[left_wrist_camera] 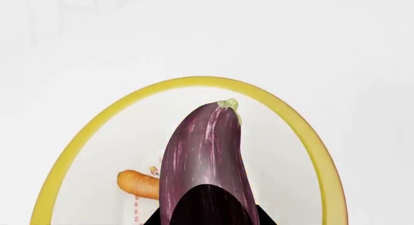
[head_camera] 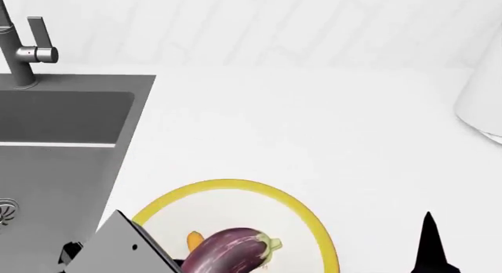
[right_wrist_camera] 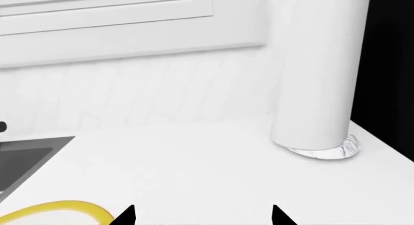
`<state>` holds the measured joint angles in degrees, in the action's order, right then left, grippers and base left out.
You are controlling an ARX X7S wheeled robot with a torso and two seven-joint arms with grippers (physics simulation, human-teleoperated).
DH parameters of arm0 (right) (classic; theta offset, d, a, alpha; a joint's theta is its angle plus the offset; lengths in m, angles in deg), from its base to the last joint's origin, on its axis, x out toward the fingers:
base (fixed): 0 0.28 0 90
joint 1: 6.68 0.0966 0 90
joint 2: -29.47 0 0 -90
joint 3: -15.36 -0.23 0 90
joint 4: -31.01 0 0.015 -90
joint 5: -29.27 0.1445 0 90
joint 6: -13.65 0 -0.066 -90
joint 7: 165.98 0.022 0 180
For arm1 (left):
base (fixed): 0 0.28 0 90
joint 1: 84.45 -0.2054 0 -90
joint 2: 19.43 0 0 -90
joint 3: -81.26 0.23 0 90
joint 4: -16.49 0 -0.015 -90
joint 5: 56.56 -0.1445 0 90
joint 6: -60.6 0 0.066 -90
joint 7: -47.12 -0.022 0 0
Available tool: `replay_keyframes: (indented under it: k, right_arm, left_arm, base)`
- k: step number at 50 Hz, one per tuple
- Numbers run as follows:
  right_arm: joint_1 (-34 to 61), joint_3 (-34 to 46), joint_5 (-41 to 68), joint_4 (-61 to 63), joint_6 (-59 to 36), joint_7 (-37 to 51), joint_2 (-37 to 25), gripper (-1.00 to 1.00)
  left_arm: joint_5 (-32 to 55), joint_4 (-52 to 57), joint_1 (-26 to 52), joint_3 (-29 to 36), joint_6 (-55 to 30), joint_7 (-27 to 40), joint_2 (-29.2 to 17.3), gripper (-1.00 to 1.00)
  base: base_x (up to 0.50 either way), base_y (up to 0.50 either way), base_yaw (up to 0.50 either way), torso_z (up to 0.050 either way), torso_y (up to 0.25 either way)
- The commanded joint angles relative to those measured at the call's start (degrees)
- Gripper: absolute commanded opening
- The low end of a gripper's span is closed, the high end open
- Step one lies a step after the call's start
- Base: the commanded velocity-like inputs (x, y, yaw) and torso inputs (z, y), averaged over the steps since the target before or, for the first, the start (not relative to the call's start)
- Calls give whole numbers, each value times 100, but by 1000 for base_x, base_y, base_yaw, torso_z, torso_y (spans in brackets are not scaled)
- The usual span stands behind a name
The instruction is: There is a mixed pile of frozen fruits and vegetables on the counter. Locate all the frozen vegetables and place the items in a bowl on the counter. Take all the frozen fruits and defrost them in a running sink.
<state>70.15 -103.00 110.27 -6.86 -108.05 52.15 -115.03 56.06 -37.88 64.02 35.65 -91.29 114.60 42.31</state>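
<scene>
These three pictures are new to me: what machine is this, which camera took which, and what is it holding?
A simulated two-armed robot at a kitchen counter. One picture looks down from its head; the other two come from cameras near each hand. In the head view a dark grey sink with a faucet sits to the left, and a yellow-rimmed bowl lies near the robot. The left hand holds a purple eggplant over the bowl, where an orange carrot already lies. The right hand is open and empty; its camera faces a white cylinder on a marbled base by the wall.
</scene>
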Motion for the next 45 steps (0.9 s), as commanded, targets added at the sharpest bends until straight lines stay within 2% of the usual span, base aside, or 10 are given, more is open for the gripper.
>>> replay_keyframes:
  k: [1,2,3,13,24,31,36,41,43,45]
  right_arm:
    - [-35,-71,88,7,-43,27,-25,100]
    - [-32,-67,87,5,-42,25,-23,100]
    - [-24,-53,82,1,-46,27,-24,100]
    - [-4,-14,79,14,-56,31,-23,100]
    - [34,50,61,9,-73,44,-24,100]
    - [17,-210,167,-131,-34,-29,-116,100]
    - [198,-427,493,-227,-167,-121,-746,100]
    - [465,-834,1423,-382,-134,-618,-1353,100]
    - [476,-1269,1951,-531,-299,-752,-1579,100]
    - [472,-1641,2311,-692,-476,-849,-1640,100]
  left_arm:
    - [124,-29,9,40,125,211,14,-100]
    - [108,-32,2,39,124,197,8,-100]
    - [101,-50,-9,44,120,173,4,100]
    - [183,-61,74,68,168,222,-8,100]
    - [787,144,485,-110,402,462,-197,100]
    - [1157,264,839,-540,418,343,-782,100]
    - [1375,132,1073,-944,365,96,-1332,100]
    - [1266,37,1107,-1286,211,-229,-1744,100]
    - [1403,-215,1310,-1064,-120,-247,-1892,100]
    - [1327,-376,1344,-1130,-107,-228,-2023,100]
  base:
    - [0,0,0,0,0]
    - [0,0,0,0,0]
    - [0,0,0,0,0]
    - [0,0,0,0,0]
    - [0,0,0,0,0]
    - [0,0,0,0,0]
    - [0,0,0,0,0]
    - [0,0,0,0,0]
    - [0,0,0,0,0]
    - [0,0,0,0,0]
